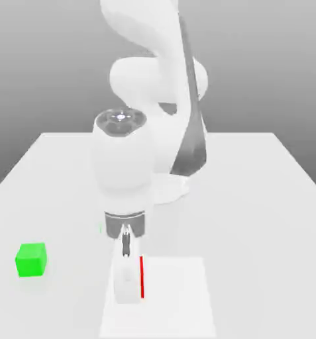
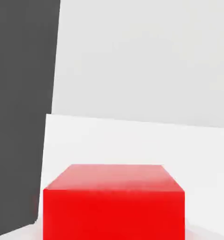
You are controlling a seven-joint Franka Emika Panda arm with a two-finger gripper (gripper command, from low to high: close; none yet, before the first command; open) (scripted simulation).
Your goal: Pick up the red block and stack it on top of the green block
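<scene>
Smooth matt red block (image 2: 113, 201), like green block (image 1: 31, 259); glossy white arm (image 1: 124, 165), matt table (image 1: 253, 192).

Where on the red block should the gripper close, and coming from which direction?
On two opposite vertical faces of the red block, coming straight down from above. It is a plain cube sitting flat on the table, so its flat parallel sides suit the gripper, already low over it.

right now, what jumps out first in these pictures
The big white arm fills the middle of the exterior view, its gripper down low at the red block. The green block sits alone on the white table, off to the exterior view's left.
</scene>
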